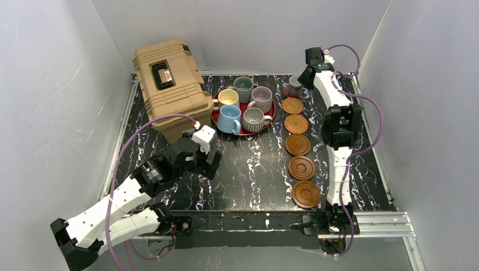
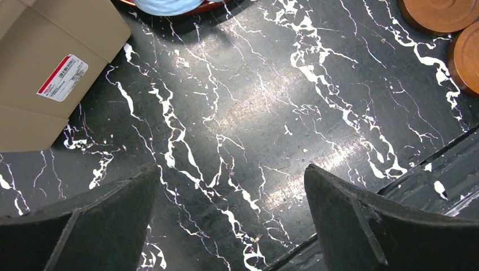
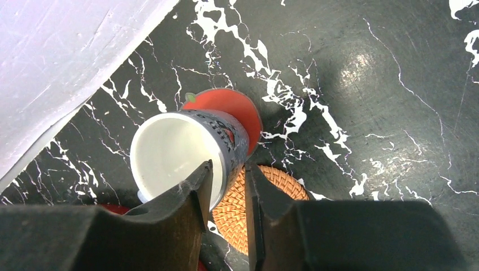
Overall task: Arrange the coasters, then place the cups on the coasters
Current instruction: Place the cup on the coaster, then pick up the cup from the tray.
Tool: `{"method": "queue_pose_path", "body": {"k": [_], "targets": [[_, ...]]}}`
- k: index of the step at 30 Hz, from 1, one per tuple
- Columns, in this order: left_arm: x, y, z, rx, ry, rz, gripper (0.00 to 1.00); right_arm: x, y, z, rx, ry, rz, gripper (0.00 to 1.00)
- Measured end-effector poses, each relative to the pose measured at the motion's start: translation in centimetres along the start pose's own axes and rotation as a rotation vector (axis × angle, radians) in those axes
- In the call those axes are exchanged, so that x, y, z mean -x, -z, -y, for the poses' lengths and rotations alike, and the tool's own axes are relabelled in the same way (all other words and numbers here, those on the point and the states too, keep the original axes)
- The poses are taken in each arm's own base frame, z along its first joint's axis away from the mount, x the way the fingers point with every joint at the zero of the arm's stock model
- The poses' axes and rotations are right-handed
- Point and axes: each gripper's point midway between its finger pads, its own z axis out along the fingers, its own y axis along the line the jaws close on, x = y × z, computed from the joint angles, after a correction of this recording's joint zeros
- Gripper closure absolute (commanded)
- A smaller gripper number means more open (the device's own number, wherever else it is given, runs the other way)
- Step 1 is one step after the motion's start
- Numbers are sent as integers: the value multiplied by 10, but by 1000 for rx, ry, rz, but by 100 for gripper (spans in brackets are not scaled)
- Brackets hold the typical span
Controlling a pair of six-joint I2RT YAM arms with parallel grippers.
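Straddling the rim of the cup (image 3: 169,152), the right fingers (image 3: 181,214) sit one inside the mouth and one against the outer wall, with only a narrow gap between them. Whether they pinch the wall or have let go I cannot tell. The cup stands at the far right of the counter (image 1: 254,164) on the red coaster (image 3: 243,107), at the far end of the row of coasters (image 1: 301,167), with a woven coaster (image 3: 260,197) just beside it.

The step in hand looks like the release. To do it well, spread the fingers until both are clear of the wall, then lift straight up along the cup's axis. Any sideways pull would let the inner finger hook the rim and tip the cup or drag it off its disc. More red shows on one side of the cup than the other, so it may sit off centre and is worth checking.

The cup's mouth points up and its long axis is upright. The slant in the wrist view is likely the camera's angle. I cannot make out which way the handle points.

The left fingers (image 2: 361,220) are wide apart and hold nothing, above bare counter near the box (image 1: 169,84). Five cups (image 1: 244,88) wait on the tray (image 1: 213,114).
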Motion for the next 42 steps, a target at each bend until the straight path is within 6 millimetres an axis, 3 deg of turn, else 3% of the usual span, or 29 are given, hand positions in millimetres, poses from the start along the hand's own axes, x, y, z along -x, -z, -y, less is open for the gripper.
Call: {"method": "queue_pose_path", "body": {"k": [11,25,30,36,39,42], "targets": [[0,0,0,0,0,0,2,0,0,-5,25,3,-5,34],[7,9,-2,-3,12,48,2,2,7,-12,83,97,-6,13],[13,16,-5,3,30,93,2,19,37,-18,127,153,30,11],[16,17,-2,-2,90,104,3,39,104,-31,263,223,79,11],[24,20,0,-10,127,116,3,33,138,-34,365,285,75,10],[40,26,4,-26,158,146,2,11,162,-34,465,372,44,9]]}}
